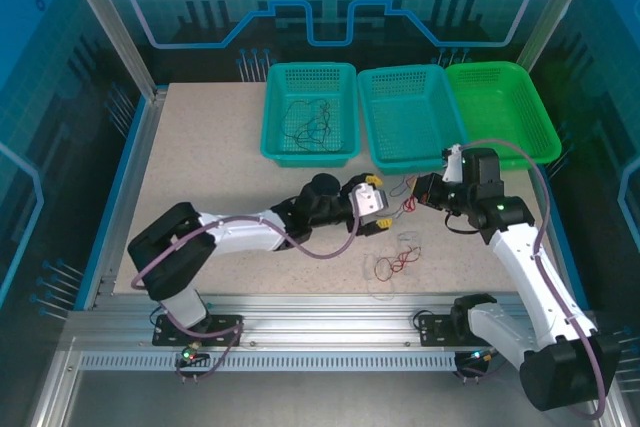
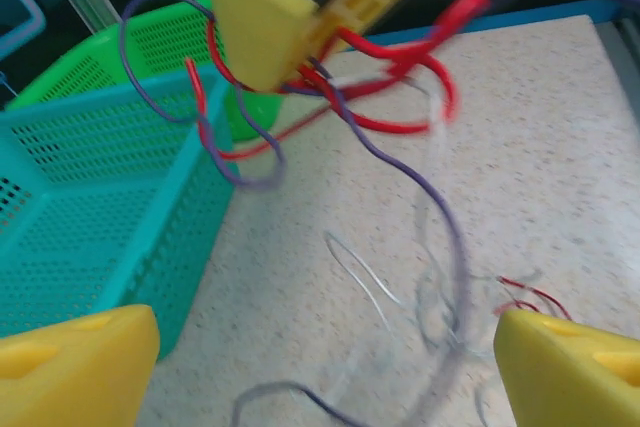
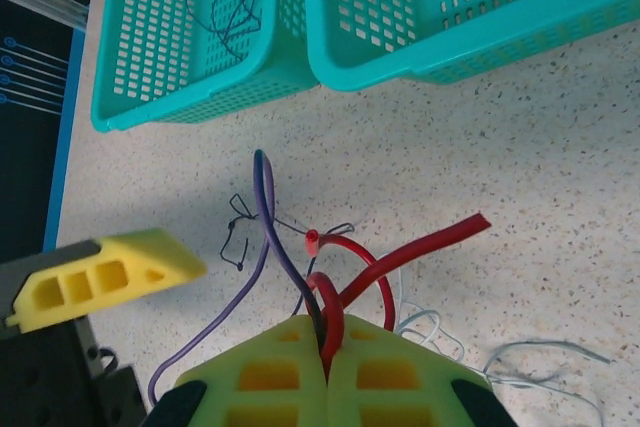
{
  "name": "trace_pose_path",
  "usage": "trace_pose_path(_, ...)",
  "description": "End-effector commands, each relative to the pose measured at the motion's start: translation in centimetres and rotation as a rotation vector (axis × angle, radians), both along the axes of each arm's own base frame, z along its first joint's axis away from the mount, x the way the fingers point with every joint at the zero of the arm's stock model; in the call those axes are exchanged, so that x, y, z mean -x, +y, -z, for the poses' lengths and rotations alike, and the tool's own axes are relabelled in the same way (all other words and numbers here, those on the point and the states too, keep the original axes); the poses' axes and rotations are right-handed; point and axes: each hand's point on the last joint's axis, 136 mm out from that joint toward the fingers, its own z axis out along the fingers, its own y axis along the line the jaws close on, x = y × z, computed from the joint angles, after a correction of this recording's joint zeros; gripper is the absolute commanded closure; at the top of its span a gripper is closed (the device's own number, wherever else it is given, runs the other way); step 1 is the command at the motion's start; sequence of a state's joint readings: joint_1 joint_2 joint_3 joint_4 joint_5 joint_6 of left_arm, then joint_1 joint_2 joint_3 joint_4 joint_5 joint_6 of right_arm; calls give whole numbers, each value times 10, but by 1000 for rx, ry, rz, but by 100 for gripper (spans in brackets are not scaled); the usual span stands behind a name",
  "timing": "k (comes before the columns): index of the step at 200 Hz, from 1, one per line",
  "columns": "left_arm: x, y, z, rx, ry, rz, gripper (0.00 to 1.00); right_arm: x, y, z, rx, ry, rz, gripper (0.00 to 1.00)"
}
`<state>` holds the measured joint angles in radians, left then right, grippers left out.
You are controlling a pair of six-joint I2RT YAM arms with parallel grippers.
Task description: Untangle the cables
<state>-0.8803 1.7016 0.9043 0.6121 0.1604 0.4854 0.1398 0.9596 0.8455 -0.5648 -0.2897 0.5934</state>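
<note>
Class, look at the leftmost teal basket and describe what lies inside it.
A loose tangle of thin dark cables lies on the floor of the leftmost teal basket. Where strands cross, the lower ones are covered, so how many there are cannot be told.

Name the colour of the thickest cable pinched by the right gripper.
Red; the cable shows best in the right wrist view.

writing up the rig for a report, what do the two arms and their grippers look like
Both arms have white links with black joints and bases: the left arm, the right arm. A purple-grey cable runs along each. A small green light glows on the right arm's wrist. The left gripper and right gripper carry wedge-shaped yellow fingers with moulded hollows.
</note>
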Motion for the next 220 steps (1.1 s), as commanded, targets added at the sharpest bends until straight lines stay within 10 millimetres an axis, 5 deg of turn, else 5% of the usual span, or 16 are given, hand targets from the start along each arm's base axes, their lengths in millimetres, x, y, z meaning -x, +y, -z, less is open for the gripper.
trace_pose_path(1,-20,-12,-23,50,-67,-44,35,3,7,-10,-6,-16,-38,100)
trace_pose_path(26,-23,-9,-23,65,-58,-74,100,3,-1,-2,33,7,-5,95)
trace_pose_path(68,-9,20,-52,194,41,-130,100,11,-73,47,228,168,341,92)
trace_pose_path(106,-2,55,-75,357,186,-210,100,14,-84,84,187,234,367,90)
trace_pose_path(121,3,61,-74,379,216,-214,100,17,-91,98,224,280,383,100)
trace_pose_path(151,3,80,-64,382,247,-284,100,29,-118,121,261,351,482,100)
trace_pose_path(178,-9,118,-67,447,318,-428,100,42,-149,133,253,396,609,96)
trace_pose_path(220,-19,189,-114,607,370,-562,100,45,-177,139,198,398,680,95)
